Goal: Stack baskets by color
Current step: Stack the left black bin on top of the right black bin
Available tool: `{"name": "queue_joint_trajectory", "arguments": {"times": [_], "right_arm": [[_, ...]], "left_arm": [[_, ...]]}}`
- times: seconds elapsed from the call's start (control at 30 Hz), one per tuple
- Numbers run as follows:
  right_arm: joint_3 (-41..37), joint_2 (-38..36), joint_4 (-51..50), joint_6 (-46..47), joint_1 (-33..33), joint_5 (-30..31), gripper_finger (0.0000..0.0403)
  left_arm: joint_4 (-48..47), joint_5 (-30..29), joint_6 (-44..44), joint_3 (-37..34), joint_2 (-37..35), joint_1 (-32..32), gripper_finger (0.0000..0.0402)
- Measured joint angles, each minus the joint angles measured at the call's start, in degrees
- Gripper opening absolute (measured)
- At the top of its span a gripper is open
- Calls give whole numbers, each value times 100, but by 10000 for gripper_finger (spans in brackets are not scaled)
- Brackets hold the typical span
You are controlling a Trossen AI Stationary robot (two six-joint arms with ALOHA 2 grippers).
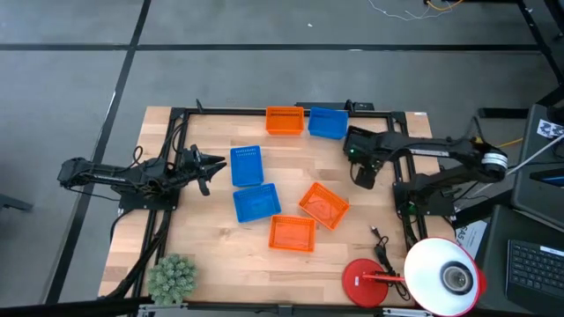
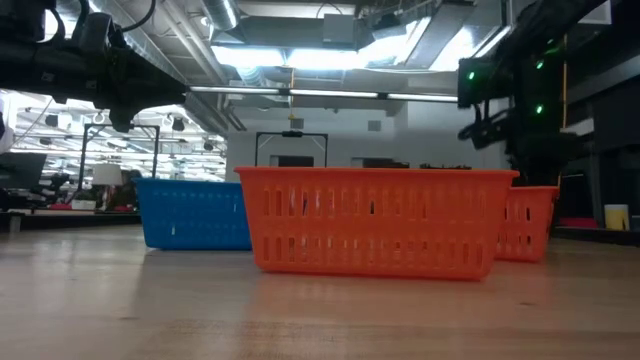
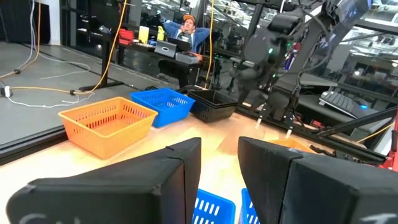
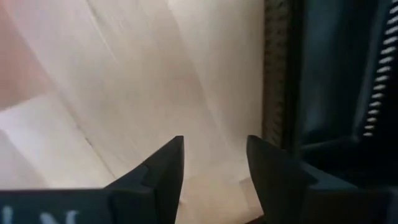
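Looking down from the high view, 6 baskets were counted on the wooden table (image 1: 220, 220): an orange basket (image 1: 284, 121) and a blue basket (image 1: 328, 123) side by side at the far edge, 2 more blue baskets (image 1: 247, 165) near the middle-left, one just in front of the other, and 2 more orange baskets (image 1: 323, 204) near the middle. A black basket could not be made out from this view. The left gripper (image 1: 210, 165) was held just beside the upper middle blue one, and the right gripper (image 1: 363, 176) hung over bare wood near the far right corner, holding nothing.

From the low view, the nearest orange basket (image 2: 375, 220) was seen upright, with a blue one (image 2: 195, 212) behind it.

In the left wrist view, the left fingers (image 3: 180, 168) were seen apart and empty, and a black basket (image 3: 211, 104) was seen beyond the far blue one.

In the right wrist view, the right fingers (image 4: 165, 165) were seen apart over bare table.

Judged from this, a fresh pickup was due. One wall should be pinched squarely at its middle, the basket kept level, and it should be lowered straight into a same-colored one so the rims nest.
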Motion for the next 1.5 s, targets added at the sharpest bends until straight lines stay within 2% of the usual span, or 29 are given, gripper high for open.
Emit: {"name": "queue_joint_trajectory", "arguments": {"times": [0.17, 0.3, 0.53, 0.63, 0.8, 1.17, 1.4, 1.5], "right_arm": [[142, 720, 202, 208, -68, 504, 168], [263, 1020, 459, 283, -422, 605, 167], [291, 1066, 382, 268, -1199, 903, 167], [291, 1066, 431, 273, -1428, 944, 167], [291, 1066, 637, 419, -1668, 1352, 167], [291, 1066, 1345, 1005, -1776, 1351, 167], [291, 1064, 1335, 1181, -1891, 1353, 167], [287, 1017, 1127, 1141, -1870, 1056, 167]], "left_arm": [[1, -4, 15, 0, 0, 1, 98], [0, -4, 15, 0, 0, 2, 98], [0, -2, 15, 0, 0, 1, 98], [0, -2, 18, 0, 0, 2, 98], [0, 0, 18, 0, 0, 1, 98], [0, 0, 18, 0, 0, 1, 98], [0, 2, 15, 0, 0, 1, 98], [0, 4, -21, 0, 0, 1, 98]]}}
